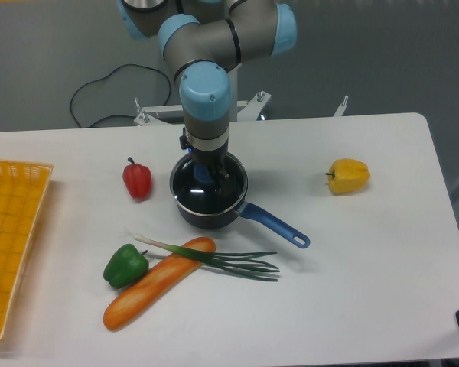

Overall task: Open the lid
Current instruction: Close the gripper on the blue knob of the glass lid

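Note:
The glass lid point(201, 193) with a thin metal rim lies flat on the dark blue saucepan point(208, 215) in the middle of the table. Its blue knob point(205, 174) shows between my fingers. My gripper point(206, 173) points straight down over the lid's centre, with one dark finger on each side of the knob. The wrist hides part of the fingers, so I cannot tell whether they press on the knob. The saucepan's long blue handle point(279, 226) points to the front right.
A red pepper point(137, 180) lies left of the pan. A green pepper point(125, 265), a toy baguette point(157, 284) and a spring onion point(222, 260) lie in front. A yellow pepper point(348, 176) is at the right. A yellow basket point(11, 229) sits at the left edge.

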`<act>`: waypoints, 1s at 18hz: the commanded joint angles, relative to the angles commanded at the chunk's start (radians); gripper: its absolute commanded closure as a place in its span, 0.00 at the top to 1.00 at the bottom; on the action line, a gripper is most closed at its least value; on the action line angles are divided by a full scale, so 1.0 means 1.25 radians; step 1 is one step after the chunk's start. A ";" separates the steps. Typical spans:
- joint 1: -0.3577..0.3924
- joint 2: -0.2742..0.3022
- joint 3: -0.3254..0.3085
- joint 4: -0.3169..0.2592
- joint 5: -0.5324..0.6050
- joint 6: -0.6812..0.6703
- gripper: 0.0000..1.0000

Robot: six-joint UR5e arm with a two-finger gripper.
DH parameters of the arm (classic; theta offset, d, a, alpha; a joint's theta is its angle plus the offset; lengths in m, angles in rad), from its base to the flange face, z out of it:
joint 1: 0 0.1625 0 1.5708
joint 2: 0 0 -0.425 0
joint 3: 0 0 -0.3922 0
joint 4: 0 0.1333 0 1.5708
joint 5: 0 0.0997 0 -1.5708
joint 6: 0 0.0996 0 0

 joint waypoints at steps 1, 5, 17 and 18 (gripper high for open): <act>0.000 0.002 -0.005 0.004 0.000 0.000 1.00; 0.001 0.004 -0.037 0.071 -0.002 0.001 1.00; 0.004 0.006 -0.038 0.074 -0.001 0.004 1.00; 0.002 0.006 -0.038 0.074 -0.001 0.012 1.00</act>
